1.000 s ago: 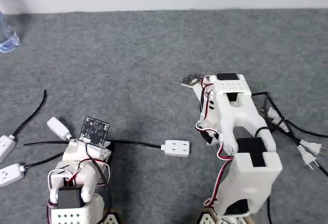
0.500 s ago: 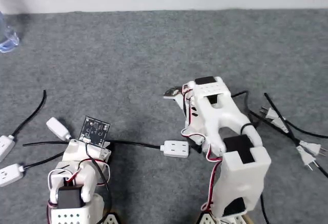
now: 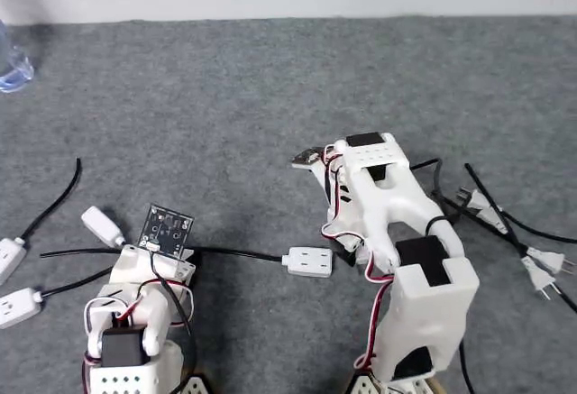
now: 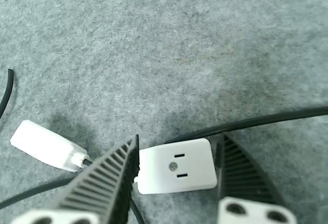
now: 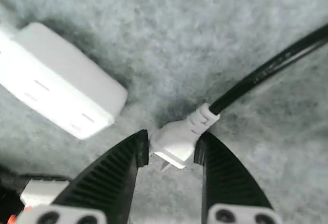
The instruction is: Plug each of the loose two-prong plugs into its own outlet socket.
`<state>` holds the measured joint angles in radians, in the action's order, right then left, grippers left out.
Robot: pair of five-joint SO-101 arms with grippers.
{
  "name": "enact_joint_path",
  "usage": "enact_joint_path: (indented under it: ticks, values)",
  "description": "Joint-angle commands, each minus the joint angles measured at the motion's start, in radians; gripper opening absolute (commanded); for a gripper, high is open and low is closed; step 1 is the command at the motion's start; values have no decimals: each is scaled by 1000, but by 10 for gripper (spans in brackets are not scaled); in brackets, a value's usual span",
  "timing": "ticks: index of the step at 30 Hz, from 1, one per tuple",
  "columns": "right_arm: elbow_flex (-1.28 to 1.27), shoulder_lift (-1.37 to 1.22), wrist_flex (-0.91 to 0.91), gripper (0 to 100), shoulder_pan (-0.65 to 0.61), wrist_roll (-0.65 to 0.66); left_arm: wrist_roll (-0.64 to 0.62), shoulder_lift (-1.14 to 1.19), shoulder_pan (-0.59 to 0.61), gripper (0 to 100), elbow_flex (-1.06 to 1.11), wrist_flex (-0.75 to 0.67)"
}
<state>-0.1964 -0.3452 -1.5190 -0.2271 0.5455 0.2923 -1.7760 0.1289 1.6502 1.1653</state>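
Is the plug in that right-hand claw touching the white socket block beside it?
Apart. The right wrist view shows bare grey carpet between the plug, lying between the right gripper's open fingers, and the outlet socket.

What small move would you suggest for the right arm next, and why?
Probably close the right gripper on the plug, then ease it toward the outlet socket and line the prongs up with a slot pair: it is still part open around the plug, which sits beside the socket, not yet inserted.
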Motion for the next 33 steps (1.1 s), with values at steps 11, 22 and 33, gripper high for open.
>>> enact_joint_path:
  ticks: [11, 22, 33]
  values:
    - [126, 4, -30, 205, 13, -114, -8, -15, -3, 228, -5, 0]
    - [38, -67, 104, 204, 5, -270, -6, -15, -3, 228, -5, 0]
    - [57, -73, 108, 10, 10, -282, -5, -15, -3, 228, -5, 0]
